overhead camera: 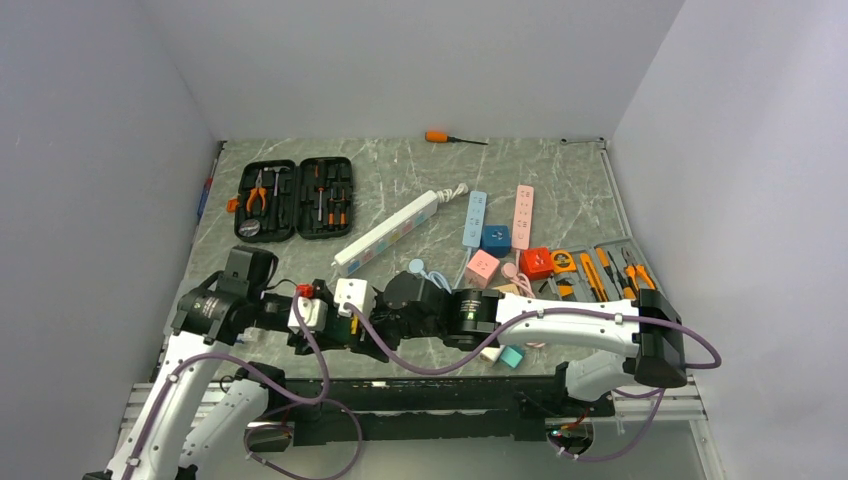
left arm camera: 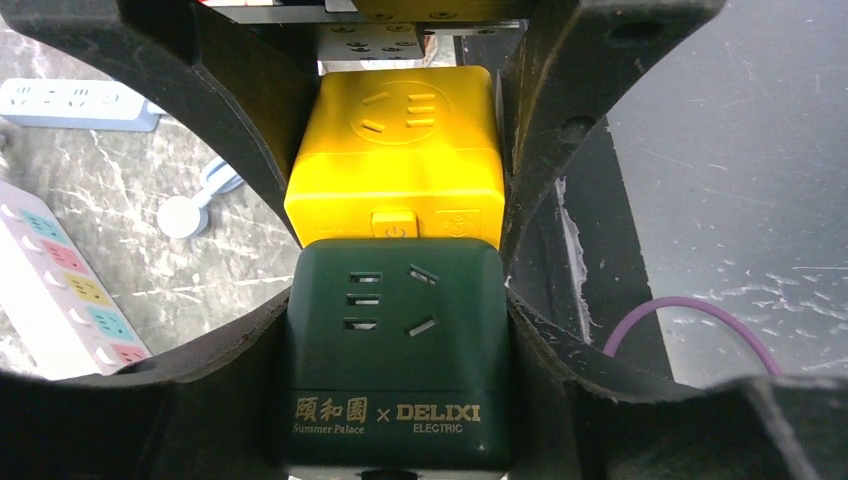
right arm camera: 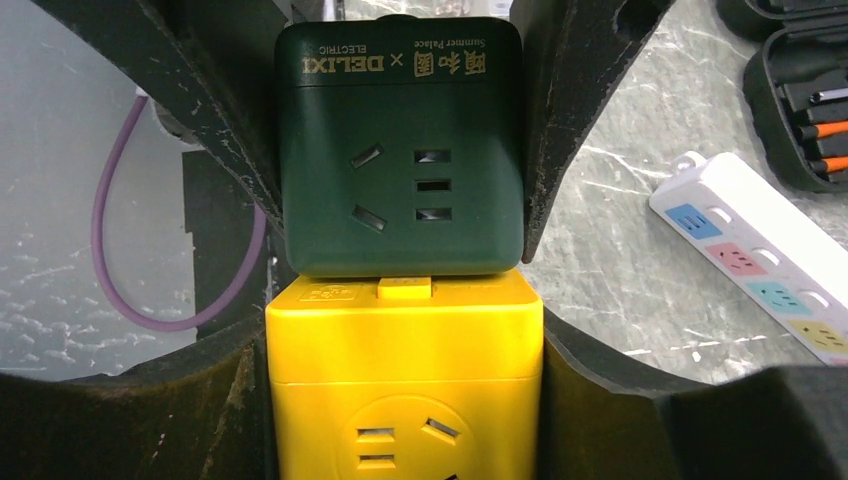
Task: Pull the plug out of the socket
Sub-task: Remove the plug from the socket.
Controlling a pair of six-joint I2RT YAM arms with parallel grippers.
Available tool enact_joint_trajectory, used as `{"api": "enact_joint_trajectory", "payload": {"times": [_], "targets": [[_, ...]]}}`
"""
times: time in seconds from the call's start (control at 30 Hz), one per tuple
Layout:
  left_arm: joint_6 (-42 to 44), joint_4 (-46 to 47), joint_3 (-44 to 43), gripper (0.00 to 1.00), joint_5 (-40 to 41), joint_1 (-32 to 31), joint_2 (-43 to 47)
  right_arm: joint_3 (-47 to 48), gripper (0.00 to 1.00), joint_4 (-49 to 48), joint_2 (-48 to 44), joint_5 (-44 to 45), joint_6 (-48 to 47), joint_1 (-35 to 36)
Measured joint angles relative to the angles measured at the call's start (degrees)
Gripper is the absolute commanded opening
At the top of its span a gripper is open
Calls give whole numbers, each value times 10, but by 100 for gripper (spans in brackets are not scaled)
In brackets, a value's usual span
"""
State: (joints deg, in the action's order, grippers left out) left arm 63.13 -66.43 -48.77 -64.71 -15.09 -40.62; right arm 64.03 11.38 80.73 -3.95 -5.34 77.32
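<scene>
Two robot arms are meeting nose to nose over the near edge of the tabletop (overhead camera: 420, 170), sharing a joined pair of power cubes. The left jaws, part-open, are pressing on the sides of the green cube (left arm camera: 395, 350), and the right jaws are likewise gripping the yellow cube (right arm camera: 400, 400). The cubes are sitting flush with no gap showing. Both grips look made, but the pull apart is not yet done.

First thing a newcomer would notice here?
A dark green DELIXI cube socket joined end to end with a yellow cube socket fills both wrist views, flanked by the fingers of the left gripper and the right gripper. Behind them on the table lie an open tool case and a white power strip.
</scene>
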Motion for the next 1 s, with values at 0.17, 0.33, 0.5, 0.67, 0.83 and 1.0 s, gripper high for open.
{"api": "enact_joint_trajectory", "payload": {"times": [0.17, 0.33, 0.5, 0.67, 0.83, 1.0], "targets": [[9, -26, -12, 9, 4, -1, -1, 0, 0, -5, 1, -8, -1, 1], [6, -30, -22, 0, 16, -2, -1, 0, 0, -10, 0, -11, -1, 1], [4, -34, -33, 0, 24, -5, -7, -8, 0, -19, -8, -10, 0, 1], [9, -39, -43, 0, 25, -10, -16, -23, 0, -36, -21, -5, 1, 1], [12, -45, -50, 0, 29, -11, -21, -30, 0, -44, -25, -6, 5, 1], [16, -49, -56, 0, 31, -12, -27, -30, 0, -44, -28, -6, 5, 1]]}}
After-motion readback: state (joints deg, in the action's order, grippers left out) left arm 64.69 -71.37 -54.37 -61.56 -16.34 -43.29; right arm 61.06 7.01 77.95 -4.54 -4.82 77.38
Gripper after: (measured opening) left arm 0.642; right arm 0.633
